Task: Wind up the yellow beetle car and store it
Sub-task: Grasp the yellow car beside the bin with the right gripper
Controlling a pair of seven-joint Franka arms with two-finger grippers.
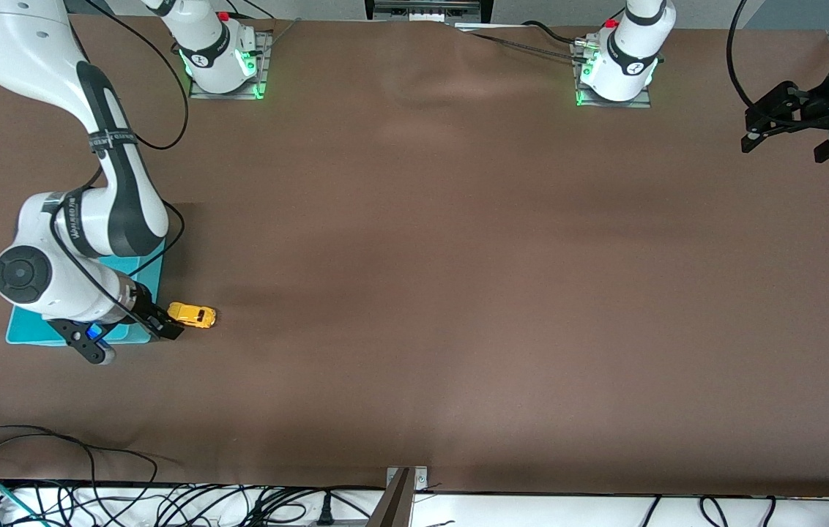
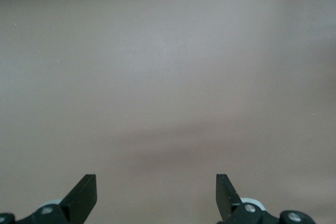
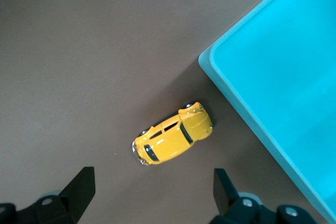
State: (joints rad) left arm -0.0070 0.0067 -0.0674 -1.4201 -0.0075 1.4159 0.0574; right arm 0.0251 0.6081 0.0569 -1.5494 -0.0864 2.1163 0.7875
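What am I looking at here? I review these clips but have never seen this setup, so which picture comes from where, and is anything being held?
Two robot arms stand at a brown table. The wide picture comes from a high camera facing them. The other two come from small cameras on each arm's wrist, looking down past its own fingers.

The right gripper hangs open over the corner of a turquoise bin, right beside the yellow beetle car. The car sits on the table next to the bin, not in it, and nothing touches it. In the right wrist view it lies between the two dark fingers.

The left gripper waits open at its own end of the table, and its wrist view shows only bare table. Neither gripper holds anything.
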